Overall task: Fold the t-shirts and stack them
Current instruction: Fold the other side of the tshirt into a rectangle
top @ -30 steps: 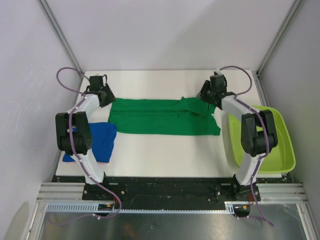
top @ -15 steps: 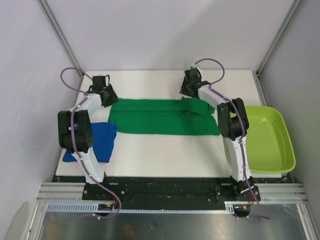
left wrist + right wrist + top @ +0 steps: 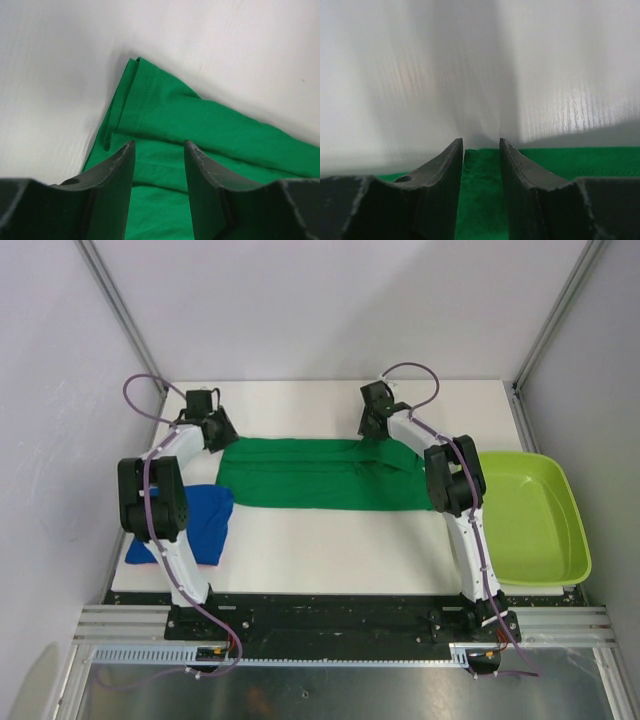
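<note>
A dark green t-shirt (image 3: 320, 475) lies flat on the white counter (image 3: 330, 540), folded into a long band that runs left to right across the middle, with extra layers of cloth overlapping toward its right end. The left pincer (image 3: 218, 435) sits at the band's far left corner. In the left wrist view its two dark fingers (image 3: 117, 175) stand apart with a clear gap, and the left pincer (image 3: 159, 147) has nothing clamped: the green cloth (image 3: 165, 115) shows below and beyond the tips, its stitched hem and pointed corner lying against the bare white surface. Whether the tips touch the cloth cannot be told. The right pincer (image 3: 372, 428) is at the far edge of the band, right of the middle, its arm reaching over the shirt's right end. In the right wrist view the right pincer (image 3: 480, 145) is parted somewhat more narrowly, and the far edge of the green cloth (image 3: 480, 200) lies flat in the gap between the fingers (image 3: 442, 185), with white counter beyond it; nothing is squeezed between them. A royal blue t-shirt (image 3: 205, 520) rests at the near left of the counter as a smaller folded shape, partly hidden by the left arm and touching the green band's near left corner. A lime-green plastic tub (image 3: 545, 530) stands at the right side, beyond the right arm.
</note>
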